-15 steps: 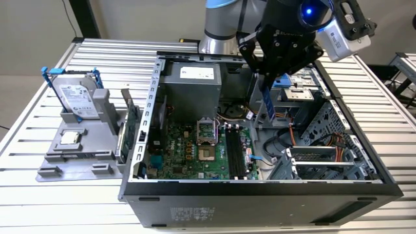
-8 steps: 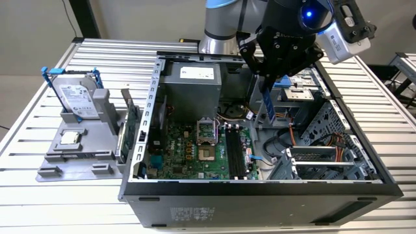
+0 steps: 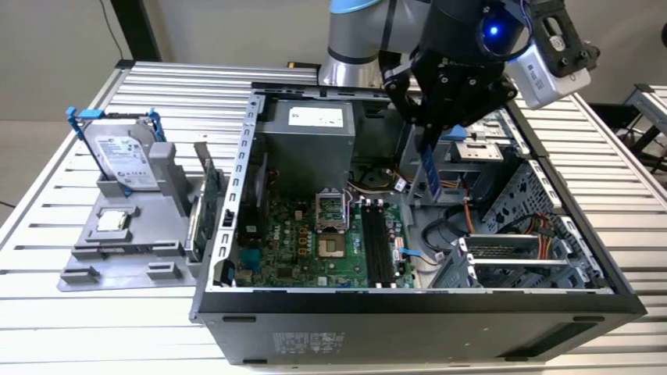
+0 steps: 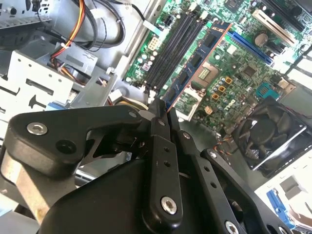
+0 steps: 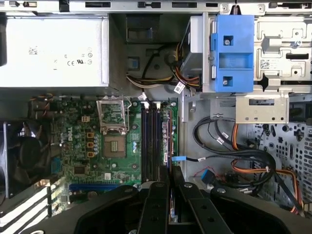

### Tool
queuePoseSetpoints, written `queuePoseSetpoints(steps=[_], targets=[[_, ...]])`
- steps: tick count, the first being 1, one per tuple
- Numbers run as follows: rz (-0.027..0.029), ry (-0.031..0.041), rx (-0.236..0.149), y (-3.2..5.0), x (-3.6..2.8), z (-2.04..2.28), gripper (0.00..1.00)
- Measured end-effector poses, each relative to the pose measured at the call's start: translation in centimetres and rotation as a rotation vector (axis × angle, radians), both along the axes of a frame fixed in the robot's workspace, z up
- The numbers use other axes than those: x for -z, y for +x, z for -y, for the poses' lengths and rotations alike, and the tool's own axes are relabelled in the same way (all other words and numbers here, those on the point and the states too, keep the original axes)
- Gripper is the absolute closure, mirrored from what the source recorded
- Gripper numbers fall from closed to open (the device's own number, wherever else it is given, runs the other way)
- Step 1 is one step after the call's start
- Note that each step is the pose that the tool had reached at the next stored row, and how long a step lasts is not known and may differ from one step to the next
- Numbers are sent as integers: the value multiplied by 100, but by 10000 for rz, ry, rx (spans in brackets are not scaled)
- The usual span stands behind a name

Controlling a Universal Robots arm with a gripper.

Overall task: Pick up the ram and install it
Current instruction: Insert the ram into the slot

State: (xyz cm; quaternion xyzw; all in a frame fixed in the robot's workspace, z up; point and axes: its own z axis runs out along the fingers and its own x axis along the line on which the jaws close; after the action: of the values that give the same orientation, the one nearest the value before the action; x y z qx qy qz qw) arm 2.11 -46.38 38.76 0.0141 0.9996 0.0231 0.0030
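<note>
— While the gripper [image 3: 429, 131] is hovering over the open computer case [image 3: 417, 312], what are its fingers doing?

— They are clamping on the ram [image 3: 429, 172], pinching its upper end between them. In the second wrist view the gripper [image 4: 163, 109] is squeezing one end, and the rest of the stick is jutting out beyond the fingertips.

— How is the ram looking?

— It is showing as a long, thin, flat blue board. In the second wrist view it is carrying a row of black chips on its face and an orange-gold strip along one long edge.

— Where is it sitting?

— It is hanging nearly upright inside the case, lower end pointing down, touching nothing but the fingers. In the exterior view it is hanging above the motherboard [image 3: 312, 246], toward the exterior view's right of the long black slots [image 3: 377, 242]. It is not sitting in any of them.

— And farther out?

— A grey power supply [image 3: 308, 137] is lying behind the board, and a black fan [image 4: 265, 134] is sitting at its edge. To the exterior view's left of the case, a hard drive [image 3: 120, 156] is standing in a grey holder [image 3: 136, 250] on the slatted table [image 3: 62, 328].
</note>
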Motion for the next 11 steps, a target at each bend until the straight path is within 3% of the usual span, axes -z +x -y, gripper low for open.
queuePoseSetpoints(steps=[11], targets=[[1, 3, -1, 2, 24, 0, 100]])
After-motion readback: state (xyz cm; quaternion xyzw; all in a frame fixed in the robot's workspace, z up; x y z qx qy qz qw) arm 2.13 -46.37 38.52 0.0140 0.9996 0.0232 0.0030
